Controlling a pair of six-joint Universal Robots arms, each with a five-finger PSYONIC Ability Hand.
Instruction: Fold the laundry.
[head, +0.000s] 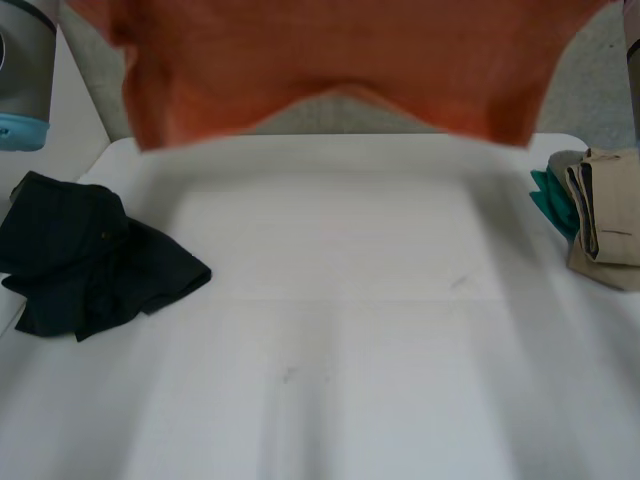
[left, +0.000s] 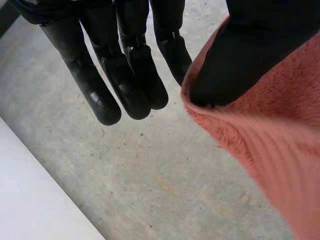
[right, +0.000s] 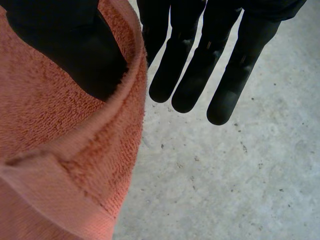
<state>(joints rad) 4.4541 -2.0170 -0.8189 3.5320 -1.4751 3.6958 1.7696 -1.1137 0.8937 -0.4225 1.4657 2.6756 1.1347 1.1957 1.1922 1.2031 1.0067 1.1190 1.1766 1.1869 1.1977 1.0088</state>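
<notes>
An orange towel (head: 330, 50) hangs spread in the air over the far edge of the white table (head: 330, 340), its lower hem curving just above the tabletop. In the left wrist view, my left hand (left: 125, 85) pinches a top edge of the towel (left: 280, 150) between its thumb (left: 240, 55) and the nearest finger, while the other fingers stay straight beside the cloth. In the right wrist view, my right hand (right: 190, 75) does the same: its thumb (right: 65, 45) presses the towel's (right: 60, 150) hemmed edge, fingers straight alongside. Concrete floor lies below both hands.
A crumpled dark garment (head: 90, 260) lies at the table's left edge. At the right edge stands a stack of folded laundry, beige (head: 605, 215) over teal (head: 550, 200). My left arm (head: 25, 70) rises at the far left.
</notes>
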